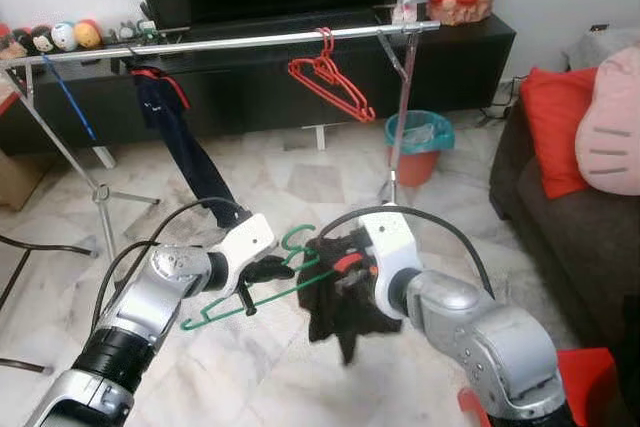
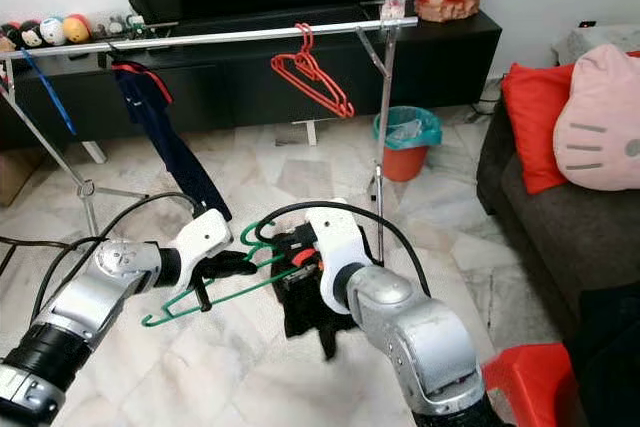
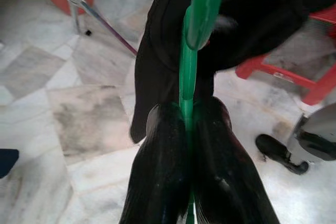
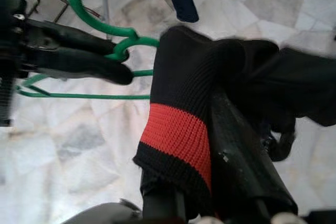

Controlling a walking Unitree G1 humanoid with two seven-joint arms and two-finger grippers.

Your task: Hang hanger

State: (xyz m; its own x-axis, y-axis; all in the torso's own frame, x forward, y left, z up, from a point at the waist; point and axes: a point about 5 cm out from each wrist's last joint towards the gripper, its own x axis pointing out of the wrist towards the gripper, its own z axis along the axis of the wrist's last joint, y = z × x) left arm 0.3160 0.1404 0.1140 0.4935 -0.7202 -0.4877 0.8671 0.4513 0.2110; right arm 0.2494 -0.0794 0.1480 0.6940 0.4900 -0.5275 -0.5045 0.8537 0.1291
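Note:
A green hanger (image 1: 262, 294) is held low over the marble floor, its hook (image 1: 296, 238) pointing up. My left gripper (image 1: 282, 268) is shut on the hanger near the hook; the wrist view has the green wire (image 3: 187, 77) pinched between both fingers. A black garment with a red band (image 4: 181, 135) hangs from the hanger's right end. My right gripper (image 1: 340, 269) is shut on this black garment (image 1: 340, 302). Behind stands a metal clothes rail (image 1: 240, 43) carrying red hangers (image 1: 330, 82) and a dark blue garment (image 1: 185, 142).
A dark TV cabinet (image 1: 300, 77) runs behind the rail. A red bin with a teal liner (image 1: 418, 145) stands by the rail's right leg (image 1: 398, 127). A dark sofa with red and pink cushions (image 1: 590, 137) is on the right. A red stool (image 1: 585, 387) sits near my right arm.

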